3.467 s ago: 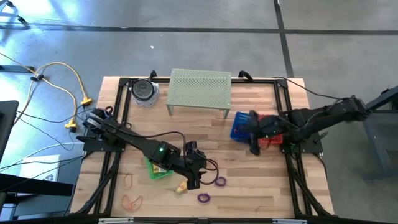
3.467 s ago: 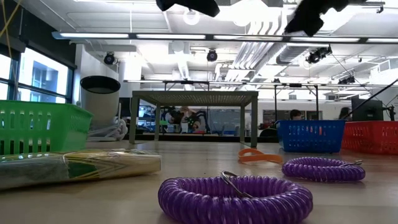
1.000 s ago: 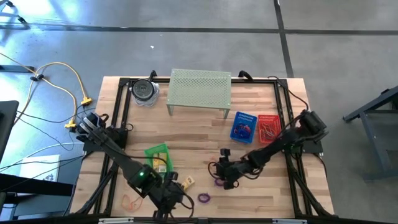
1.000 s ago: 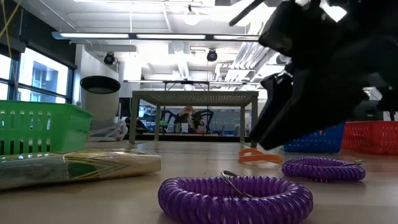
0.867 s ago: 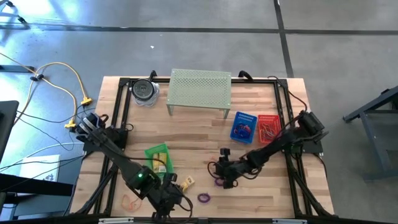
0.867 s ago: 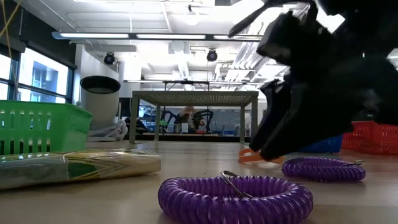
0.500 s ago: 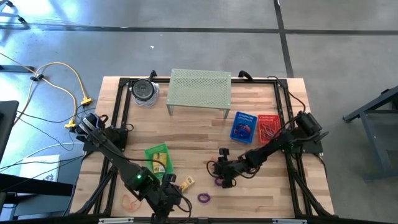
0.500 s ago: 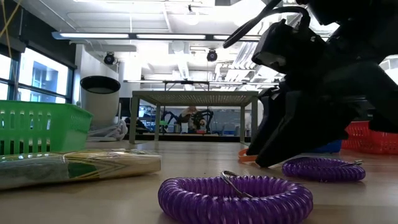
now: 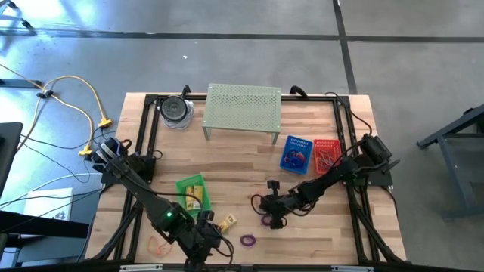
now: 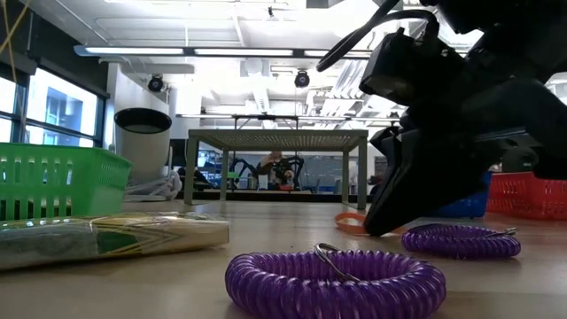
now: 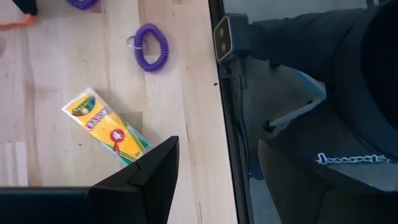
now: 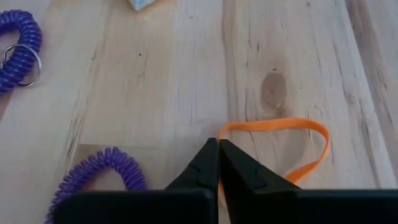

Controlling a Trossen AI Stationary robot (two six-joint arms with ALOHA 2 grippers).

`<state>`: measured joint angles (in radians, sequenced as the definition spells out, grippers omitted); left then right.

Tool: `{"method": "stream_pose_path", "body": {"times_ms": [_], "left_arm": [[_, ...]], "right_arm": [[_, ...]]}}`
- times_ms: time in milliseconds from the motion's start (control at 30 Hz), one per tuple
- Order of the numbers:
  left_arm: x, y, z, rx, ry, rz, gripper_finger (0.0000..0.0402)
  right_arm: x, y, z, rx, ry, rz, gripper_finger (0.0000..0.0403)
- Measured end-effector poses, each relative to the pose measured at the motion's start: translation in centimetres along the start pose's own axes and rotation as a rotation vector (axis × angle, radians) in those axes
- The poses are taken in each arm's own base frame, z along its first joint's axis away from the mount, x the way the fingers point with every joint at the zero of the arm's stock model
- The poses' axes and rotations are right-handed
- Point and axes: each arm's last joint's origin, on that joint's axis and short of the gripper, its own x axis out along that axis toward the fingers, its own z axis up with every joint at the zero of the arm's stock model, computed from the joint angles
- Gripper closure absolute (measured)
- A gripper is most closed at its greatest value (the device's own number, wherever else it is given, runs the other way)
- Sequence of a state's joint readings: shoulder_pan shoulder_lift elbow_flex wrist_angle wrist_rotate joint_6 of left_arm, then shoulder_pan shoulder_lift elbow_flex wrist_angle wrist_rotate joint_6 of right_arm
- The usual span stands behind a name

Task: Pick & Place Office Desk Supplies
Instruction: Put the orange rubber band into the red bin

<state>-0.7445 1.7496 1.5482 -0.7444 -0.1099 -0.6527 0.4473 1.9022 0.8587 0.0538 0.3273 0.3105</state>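
Observation:
My right gripper (image 12: 218, 144) is shut on a flat orange band (image 12: 281, 127) that lies on the table near its middle front; it also shows in the low view (image 10: 347, 222). One purple coil loop (image 12: 102, 167) lies right beside it and another (image 12: 17, 42) farther off. My left gripper (image 11: 217, 186) is open and empty over the table's near edge (image 9: 203, 249). A yellow crayon packet (image 11: 107, 129) and a purple coil (image 11: 151, 47) lie flat on the wood ahead of it. My right gripper pinches the orange band at one end of its loop (image 12: 226, 128) between its two fingertips. The fingers come slanting down from the table's right. The rest of the band lies flat and slack on the table.
A green basket (image 9: 193, 194) stands left of centre, and a blue basket (image 9: 297, 153) and a red basket (image 9: 326, 156) at the right. The pale-green perforated shelf (image 9: 243, 106) and a cup (image 9: 175, 112) stand at the back. Orange loops (image 9: 159, 245) lie at the front left.
My right gripper has come down and a little toward the table's left, onto the orange band, until its fingertips are at the tabletop. The band and the purple coils lie where they were.

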Motion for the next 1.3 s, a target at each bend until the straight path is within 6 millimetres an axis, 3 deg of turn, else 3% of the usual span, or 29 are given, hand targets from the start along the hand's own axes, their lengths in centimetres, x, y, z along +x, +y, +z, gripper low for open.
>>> {"method": "stream_pose_path", "body": {"times_ms": [200,400,767,1167,1300], "left_arm": [[0.0,-0.3,-0.2,0.006,-0.014,0.017,0.0188],[-0.1,-0.4,-0.3,0.003,-0.031,0.037,0.0188],[0.0,0.7,0.5,0.011,-0.052,0.072,0.0188],[0.1,1.0,0.7,0.1,-0.061,0.095,0.0188],[0.1,1.3,1.0,0.141,-0.065,0.11,0.0188]], "right_arm": [[-0.6,0.1,0.7,-0.007,0.009,-0.011,0.04],[-2.2,0.7,2.3,-0.067,0.134,-0.093,0.0401],[-7.7,2.7,5.1,-0.047,0.367,-0.263,0.0401],[-14.6,3.4,3.5,0.125,0.66,-0.531,0.0401],[-16.9,3.0,3.2,0.134,0.626,-0.477,0.0401]]}}
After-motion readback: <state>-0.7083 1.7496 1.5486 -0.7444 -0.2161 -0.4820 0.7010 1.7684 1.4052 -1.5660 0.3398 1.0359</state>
